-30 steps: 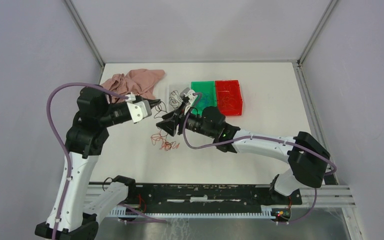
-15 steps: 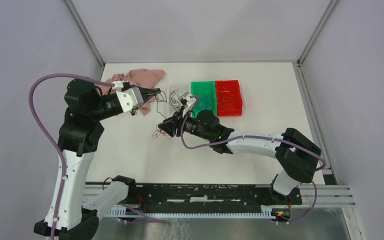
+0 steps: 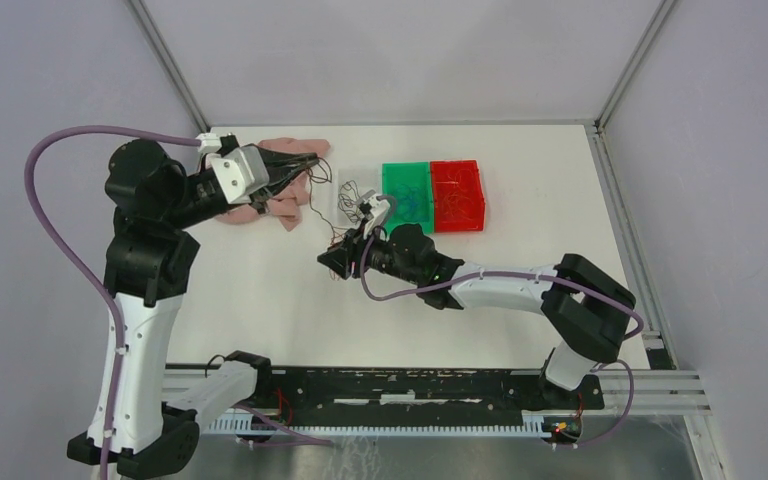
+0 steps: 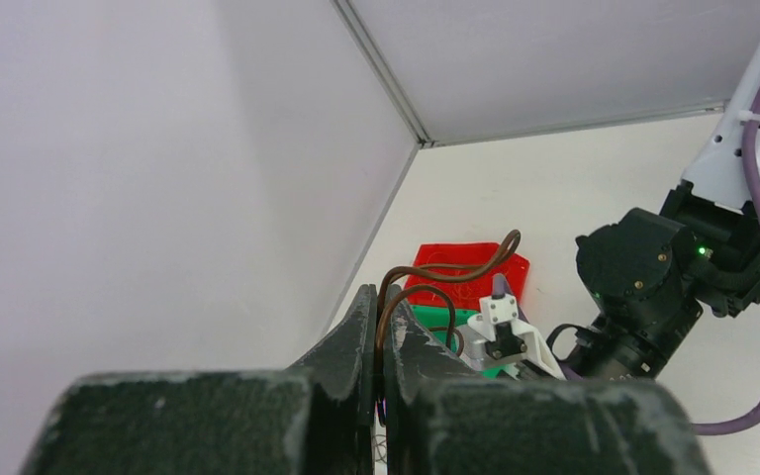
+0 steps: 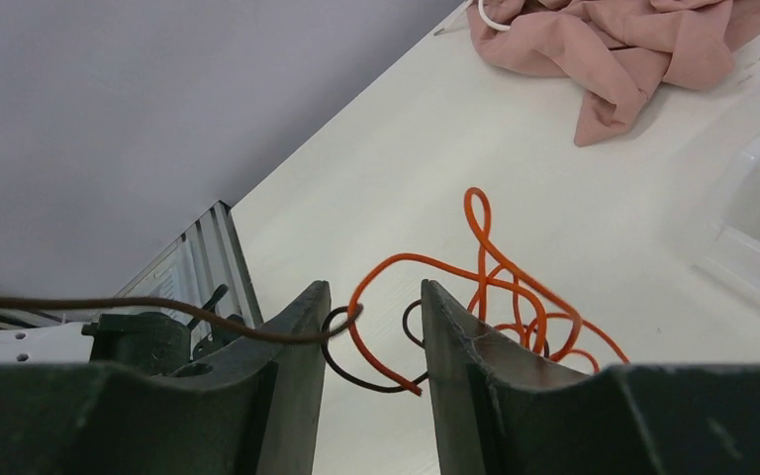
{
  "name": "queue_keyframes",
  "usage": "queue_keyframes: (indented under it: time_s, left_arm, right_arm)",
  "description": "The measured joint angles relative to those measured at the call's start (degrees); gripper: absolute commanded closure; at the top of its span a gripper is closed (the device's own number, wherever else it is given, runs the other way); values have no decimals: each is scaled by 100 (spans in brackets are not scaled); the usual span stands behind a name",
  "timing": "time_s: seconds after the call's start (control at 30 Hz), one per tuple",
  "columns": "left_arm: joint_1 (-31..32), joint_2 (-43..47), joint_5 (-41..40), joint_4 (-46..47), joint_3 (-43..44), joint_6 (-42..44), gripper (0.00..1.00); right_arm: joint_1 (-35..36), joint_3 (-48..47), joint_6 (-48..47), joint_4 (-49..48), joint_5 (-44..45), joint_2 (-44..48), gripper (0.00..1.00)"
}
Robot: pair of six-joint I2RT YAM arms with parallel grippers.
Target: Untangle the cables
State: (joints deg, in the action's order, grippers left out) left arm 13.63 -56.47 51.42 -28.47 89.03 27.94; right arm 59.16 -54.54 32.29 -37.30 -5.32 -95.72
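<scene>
Cables (image 5: 515, 302), where? (Kim)
Left of centre on the tabletop (image 3: 520, 150), roughly 9 o'clock from its middle in the top view. One strand runs up toward 10 o'clock. (Lee)
Fingers? (Kim)
Left fingers (image 4: 351, 341) pressed together on the brown cable (image 4: 445, 280), raised, over the pink cloth (image 5: 633, 40) in the top view. Right fingers (image 5: 297, 346) apart and low. The orange cable (image 5: 406, 259) and a brown loop sit in the gap, not pinched. (Lee)
Handling? (Kim)
My read: very light, thin and springy, so they curl back and nothing holds them down. A loose pinch would likely slip, so clamp fully. Loops probably snag and tighten if yanked. Best hold is a free run just outside the knot, not in the wad. The orange bunch lies at 3 o'clock of the right fingers in the wrist view. (Lee)
Counts? (Kim)
Colours I can count: one orange, one brown, some blue in the green bin. Can't tell if the orange is one wire or several. One cloth with one white cord (image 5: 490, 25). One green bin (image 3: 405, 168) and one red bin (image 3: 457, 165) touching, at 12 o'clock. One clear tray (image 5: 742, 252) at their 9 o'clock. Squiggles inside are too small to count. (Lee)
</scene>
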Motion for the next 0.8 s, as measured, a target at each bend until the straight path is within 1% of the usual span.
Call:
queue_keyframes:
  time_s: [0.3,0.4,0.5,0.8]
  left_arm:
    - [2,-321,9,350,697,-533,97]
    - [0,-420,4,439,957,-605,97]
    - [2,-481,-31,553,1176,-691,97]
    - [2,-872,-348,793,2074,-802,97]
  right_arm:
    - [0,354,48,-44,105,-4,57]
    - [0,529,52,-83,170,-4,57]
    - [0,754,79,-144,245,-4,54]
    - [0,1534,243,-387,407,-4,55]
